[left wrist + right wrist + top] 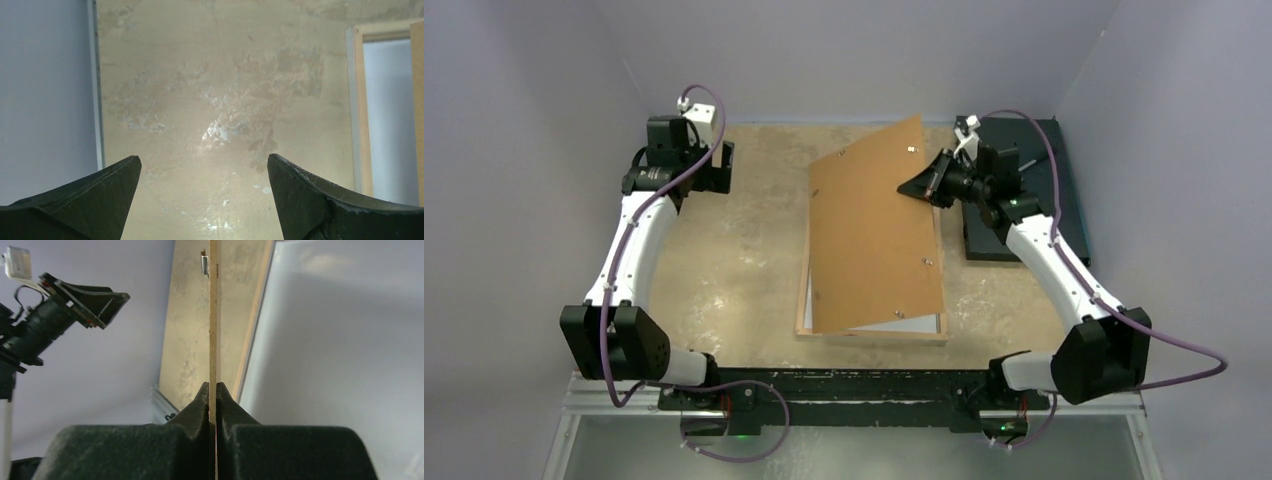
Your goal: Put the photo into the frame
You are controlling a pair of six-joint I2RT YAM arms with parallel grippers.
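The frame (874, 334) lies flat mid-table, its light wood edges up. A brown backing board (874, 235) hangs tilted above it and hides most of it. My right gripper (916, 187) is shut on the board's right edge; in the right wrist view both fingertips (213, 387) pinch the thin board (214, 315) edge-on. A white strip (904, 322) inside the frame's near end may be the photo's back; I cannot tell. My left gripper (716, 165) hovers open and empty (204, 165) over bare table at the far left, the frame's edge (361, 110) to its right.
A black slab (1049, 160) lies at the far right, under my right arm. Grey walls close in on the left, back and right. The worn tabletop (744, 250) lies between the left arm and the frame.
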